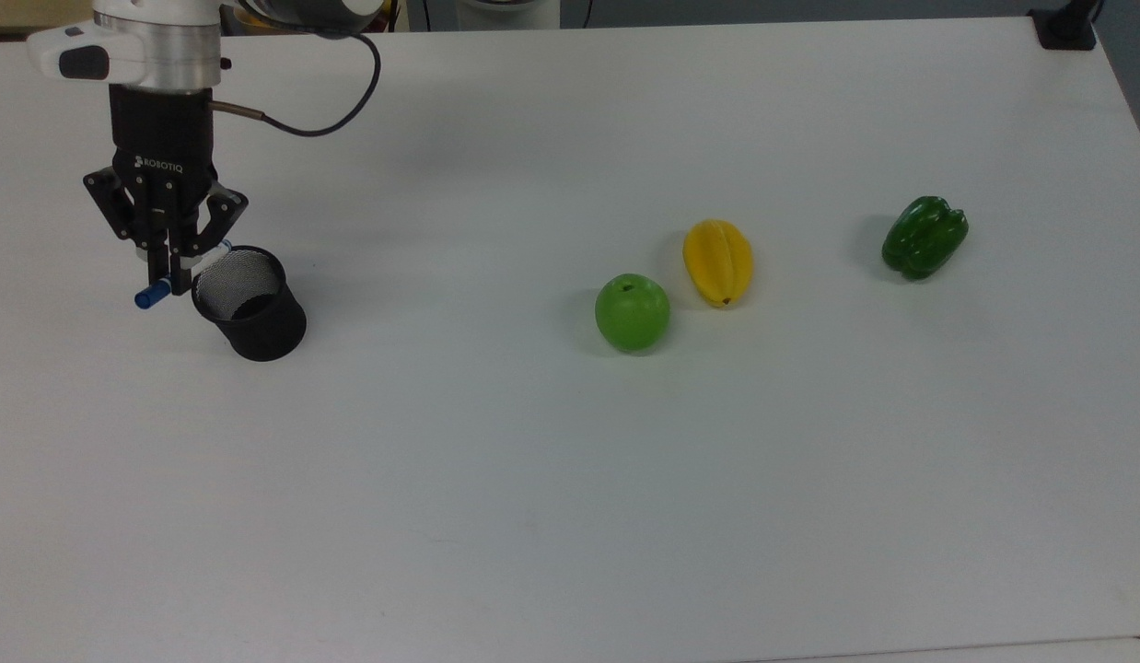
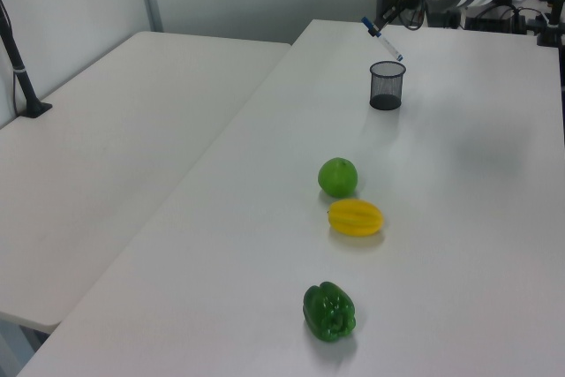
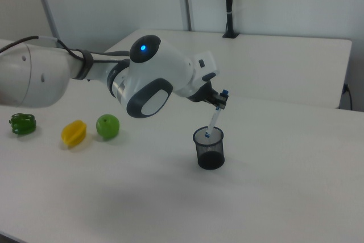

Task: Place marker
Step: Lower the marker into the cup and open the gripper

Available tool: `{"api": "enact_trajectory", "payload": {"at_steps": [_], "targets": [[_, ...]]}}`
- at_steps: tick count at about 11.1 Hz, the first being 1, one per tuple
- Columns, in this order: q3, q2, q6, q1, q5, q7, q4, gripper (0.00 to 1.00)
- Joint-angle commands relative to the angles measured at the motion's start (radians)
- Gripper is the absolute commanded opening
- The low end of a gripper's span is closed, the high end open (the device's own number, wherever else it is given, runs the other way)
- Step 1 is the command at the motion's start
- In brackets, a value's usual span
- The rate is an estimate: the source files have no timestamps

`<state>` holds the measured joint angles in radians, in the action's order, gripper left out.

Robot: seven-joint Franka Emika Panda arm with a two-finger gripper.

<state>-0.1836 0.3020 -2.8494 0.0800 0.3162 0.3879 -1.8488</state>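
**Marker held slanted over the mesh cup**

While the gripper (image 1: 166, 273) hangs just above the rim of the black mesh cup (image 1: 250, 303), its fingers are closed narrowly on the marker (image 1: 153, 295), gripping it partway along its length. Seen from the top view, the blue cap pokes out on the gripper's left side, just beside the cup's rim, and a short white stretch of the barrel shows on the other side, over the cup's mouth.

From the right view, the marker (image 3: 215, 116) slants steeply, its blue-capped end up by the gripper (image 3: 219, 101) and its small blue lower tip at the level of the cup's (image 3: 209, 148) opening; whether that tip touches the mesh cannot be told. The left view shows the marker (image 2: 380, 39) tilted in the air above the cup (image 2: 387, 85), cap end highest.

The cup stands upright on the white counter (image 1: 570, 479), near the top view's left side. Well apart from it, toward the top view's right, lie a green apple (image 1: 633, 312), a yellow starfruit (image 1: 717, 261) just beside the apple, and farther right a green bell pepper (image 1: 924, 237). A black cable (image 1: 331, 115) loops from the arm's wrist over the counter.
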Motion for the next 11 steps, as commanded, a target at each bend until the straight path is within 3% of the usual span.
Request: {"api": "enact_trajectory", "payload": {"at_steps": [1, 5, 11], "targets": [[0.009, 0.008, -0.109, -0.006, 0.07, 0.029, -0.046, 0.0], [0.029, 0.006, -0.222, -0.014, 0.081, 0.029, -0.136, 0.0], [0.039, 0.002, -0.222, -0.016, 0.081, 0.031, -0.153, 0.0]]}}
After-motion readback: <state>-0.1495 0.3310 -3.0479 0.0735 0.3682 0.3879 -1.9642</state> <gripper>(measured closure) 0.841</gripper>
